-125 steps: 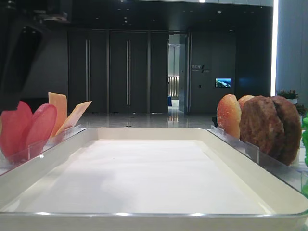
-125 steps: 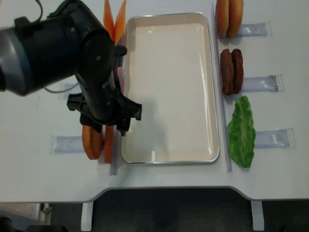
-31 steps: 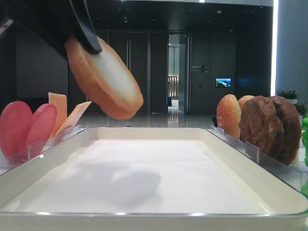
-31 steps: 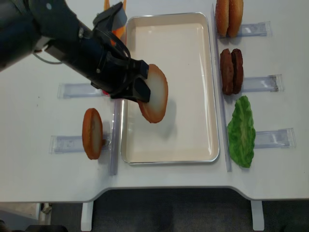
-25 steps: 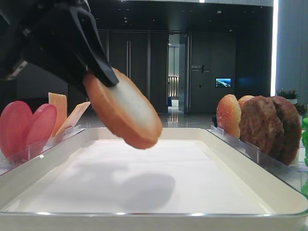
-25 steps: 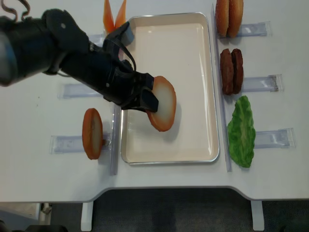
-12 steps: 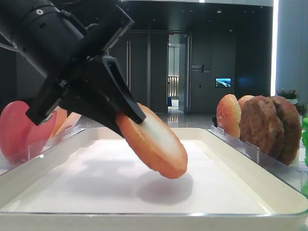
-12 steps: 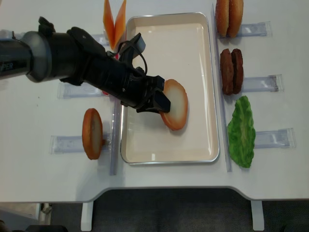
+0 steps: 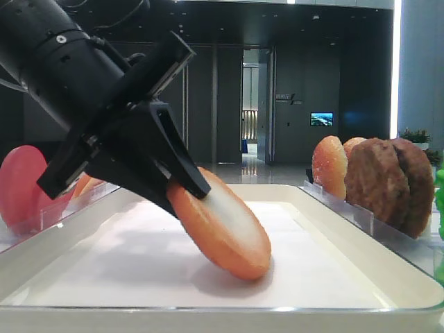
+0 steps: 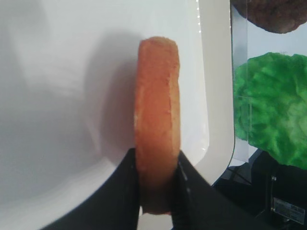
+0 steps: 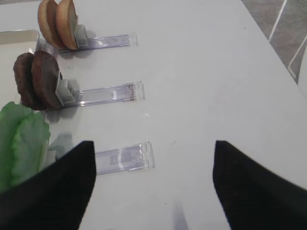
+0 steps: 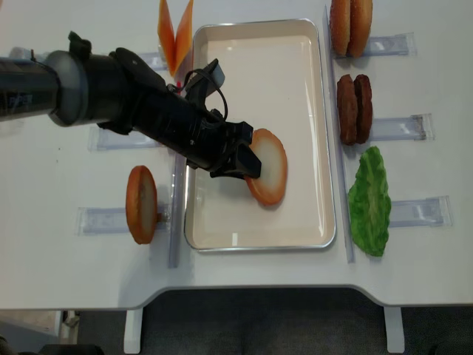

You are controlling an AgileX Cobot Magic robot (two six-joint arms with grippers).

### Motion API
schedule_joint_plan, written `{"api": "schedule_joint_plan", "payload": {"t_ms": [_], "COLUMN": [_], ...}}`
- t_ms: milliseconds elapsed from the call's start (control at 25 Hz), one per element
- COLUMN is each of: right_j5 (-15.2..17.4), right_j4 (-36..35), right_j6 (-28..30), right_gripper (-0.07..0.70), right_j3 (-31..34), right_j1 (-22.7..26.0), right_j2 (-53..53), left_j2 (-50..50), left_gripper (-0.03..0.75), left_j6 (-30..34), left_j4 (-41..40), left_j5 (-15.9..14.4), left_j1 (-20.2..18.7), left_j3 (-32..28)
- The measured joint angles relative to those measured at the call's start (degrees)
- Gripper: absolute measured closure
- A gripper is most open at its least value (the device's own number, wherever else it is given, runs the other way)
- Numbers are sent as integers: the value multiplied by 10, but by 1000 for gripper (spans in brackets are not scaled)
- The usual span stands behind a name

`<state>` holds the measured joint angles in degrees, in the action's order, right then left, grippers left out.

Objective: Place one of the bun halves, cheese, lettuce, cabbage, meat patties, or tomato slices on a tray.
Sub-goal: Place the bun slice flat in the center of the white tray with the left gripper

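Note:
A bun half (image 12: 269, 167) with a golden rim and pale face hangs tilted over the right-middle of the white tray (image 12: 251, 66). My left gripper (image 12: 247, 164) is shut on it. From the low exterior view, the bun half (image 9: 223, 225) leans with its lower edge touching the tray's bottom. The left wrist view shows the bun half (image 10: 158, 115) edge-on, pinched by the left gripper (image 10: 158, 194), near the tray's right rim (image 10: 216, 96). My right gripper (image 11: 152, 148) is open over bare table.
Right of the tray, racks hold speckled bun pieces (image 12: 350, 28), meat patties (image 12: 355, 109) and lettuce (image 12: 369, 201). Cheese (image 12: 176, 33) and another bun piece (image 12: 140, 204) stand on the left. Tomato slices (image 9: 28, 191) stand at the left. A clear rack (image 11: 122, 159) lies by the right gripper.
The left gripper carried the bun half from above the tray's left side down and to the right. Its lower edge now is at the tray's bottom.

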<state>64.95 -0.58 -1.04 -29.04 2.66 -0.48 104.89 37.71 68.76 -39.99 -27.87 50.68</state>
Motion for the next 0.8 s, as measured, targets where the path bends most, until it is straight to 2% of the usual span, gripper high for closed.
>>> {"api": "schedule_joint_plan", "payload": {"t_ms": [520,800], "right_j5": [0,0], "right_j4": [0,0], "right_j6": [0,0], "right_gripper": [142,142], "right_j3": [0,0], "right_j1": [0,0], "right_j2": [0,0], "left_j2": [0,0], "left_gripper": [580,484], "left_j6": [-21,-50], "left_j4": [-8,-22], "left_j5": [3,4], "left_j1": [0,0], "left_j3": [0,0]}}
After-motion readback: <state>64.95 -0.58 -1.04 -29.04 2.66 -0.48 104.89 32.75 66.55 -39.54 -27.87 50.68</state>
